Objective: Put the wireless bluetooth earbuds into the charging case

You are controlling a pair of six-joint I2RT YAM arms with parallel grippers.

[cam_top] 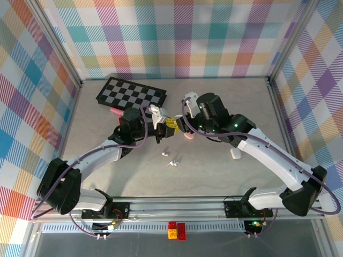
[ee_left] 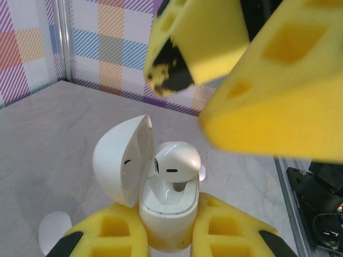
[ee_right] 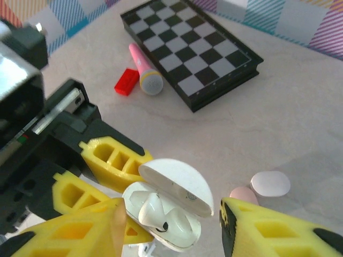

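Plaid walls (cam_top: 177, 37) in many colours close in a grey, marbled tabletop (cam_top: 214, 176). Towards the far left corner lies a folded black-and-white chessboard (cam_top: 131, 92). Just beside its near edge are a pink toy microphone (ee_right: 144, 69) and a small red brick (ee_right: 127, 82), close to each other.

Near the middle of the tabletop, the left gripper (ee_left: 169, 227) is clamped on the body of a white charging case (ee_left: 166, 206), with a yellow finger on either side. The case stands upright with its lid (ee_left: 120, 160) swung open to the left. One white earbud (ee_left: 177, 160) sits in the case's mouth, its stem down in a socket and its rounded head standing above the rim.

The right gripper (ee_right: 171, 214) hovers over the case with its yellow jaws parted, one on each side, grasping nothing.

Three more loose earbuds (cam_top: 166, 154) lie on the tabletop between the case and the near edge. To the right of the held case rest a pink pebble-shaped case (ee_right: 244, 194) and a white pebble-shaped case (ee_right: 270, 183), side by side.
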